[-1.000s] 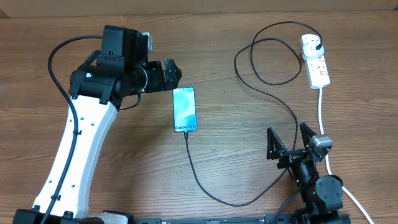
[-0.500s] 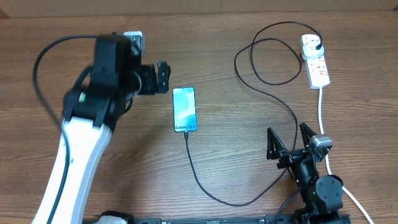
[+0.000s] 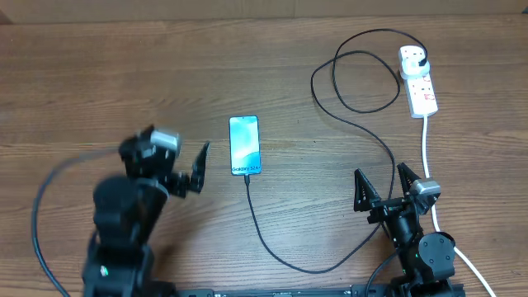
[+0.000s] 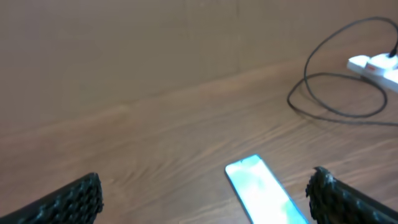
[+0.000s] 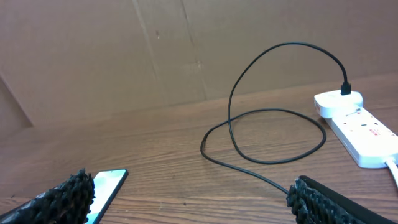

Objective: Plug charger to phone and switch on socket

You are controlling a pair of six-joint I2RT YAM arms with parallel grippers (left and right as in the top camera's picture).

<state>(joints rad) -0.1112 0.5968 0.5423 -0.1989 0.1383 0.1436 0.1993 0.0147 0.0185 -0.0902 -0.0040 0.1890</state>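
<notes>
Limp thin black charger cable point(image 5: 230, 118), best gripped at its rigid connector point(image 3: 246, 177); left pincer point(image 4: 205, 186) and right pincer point(image 3: 380, 176) gape empty.

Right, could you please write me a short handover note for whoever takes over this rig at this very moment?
Left gripper: fingers open, empty, beside the slim smartphone with the light blue screen.
Right gripper: fingers open, empty, the arm nearer the white power strip.
Thin black charger cable: its tip meets the phone's lower short edge and looks plugged in. Its black plug sits in the white adapter in the strip's far socket.
Done: both charger ends appear connected.
Left: press the strip's switch. Whether it is already on cannot be told from these views.
</notes>
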